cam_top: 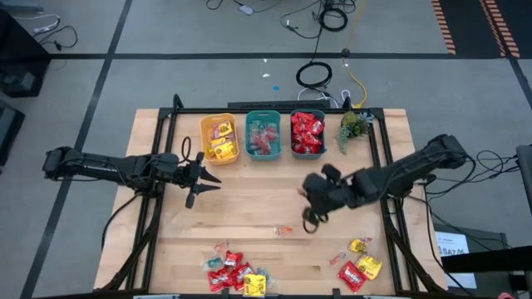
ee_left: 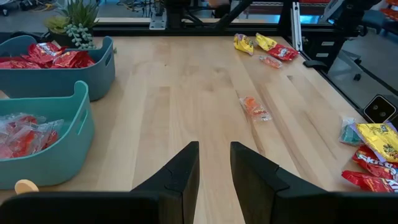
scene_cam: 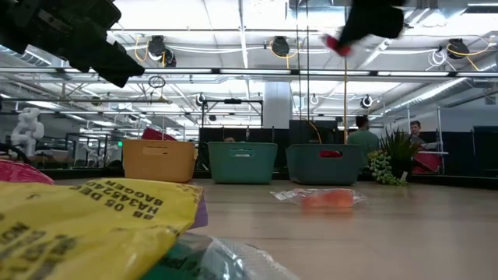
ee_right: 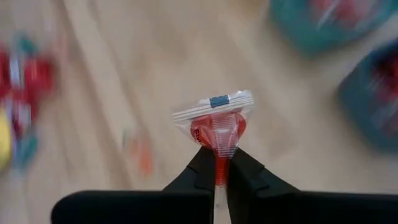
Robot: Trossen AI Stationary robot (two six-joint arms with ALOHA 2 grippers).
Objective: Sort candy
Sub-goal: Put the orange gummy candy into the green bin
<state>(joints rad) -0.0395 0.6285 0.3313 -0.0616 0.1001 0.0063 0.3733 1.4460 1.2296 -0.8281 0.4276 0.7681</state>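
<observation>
My right gripper point(ee_right: 219, 160) hangs above the middle of the table point(cam_top: 249, 199), shut on a small clear-wrapped red candy point(ee_right: 216, 121). In the low view that candy point(scene_cam: 336, 44) shows as a red speck under the raised gripper. My left gripper point(ee_left: 214, 168) waits open over the table's left part point(cam_top: 195, 176), nothing between its fingers. One loose clear-wrapped piece point(cam_top: 285, 230) lies flat on the wood in the middle. Piles of red and yellow packets lie at the near edge point(cam_top: 234, 272) and at the near right point(cam_top: 359, 264). My right gripper pinches the lower end of the candy's clear wrapper point(ee_right: 219, 148) between its two fingers. The fingers slant downward from the table's right side. The candy's red body and its crimped end point(ee_right: 214, 102) stick out beyond the fingertips, lifted clear of the table.
Three bins stand in a row at the far edge: a yellow one point(cam_top: 219, 138) with yellow packets, a teal one point(cam_top: 263, 135) with clear-wrapped pieces, a teal one point(cam_top: 307, 133) with red packets. A small green plant point(cam_top: 353, 124) stands to their right.
</observation>
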